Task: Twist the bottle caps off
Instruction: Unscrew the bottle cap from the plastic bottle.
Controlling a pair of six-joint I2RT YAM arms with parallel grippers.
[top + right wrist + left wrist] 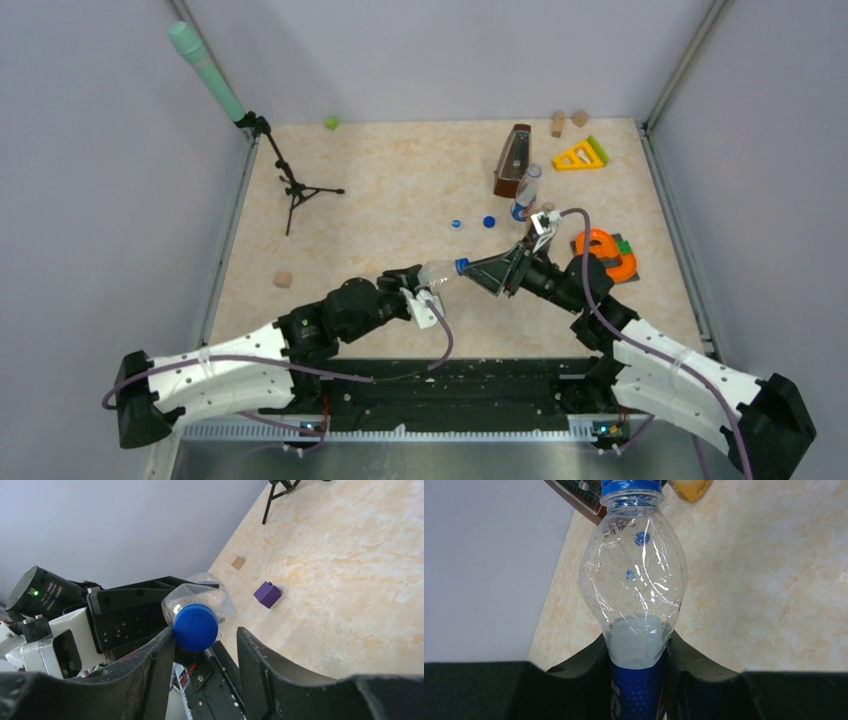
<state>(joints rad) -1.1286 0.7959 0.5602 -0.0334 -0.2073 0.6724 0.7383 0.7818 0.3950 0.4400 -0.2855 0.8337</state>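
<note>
Bottle caps are counted at three, one mounted and two loose. The marbled beige tabletop (400, 170) carries a black tripod (297, 188) at its left rear. The left gripper (639, 655) is clamped on the blue-labelled body of a clear plastic bottle (634, 580), which is held level above the near middle. The right gripper (205, 635) stands open about the mounted dark blue cap (196, 627): one finger touches it and the other is apart. A second bottle (525, 195) stands upright at the rear right. A purple cube (267, 594) lies on the tabletop. A loose dark blue cap (489, 222) and a paler cap (456, 224) lie near each other mid-tabletop.
</note>
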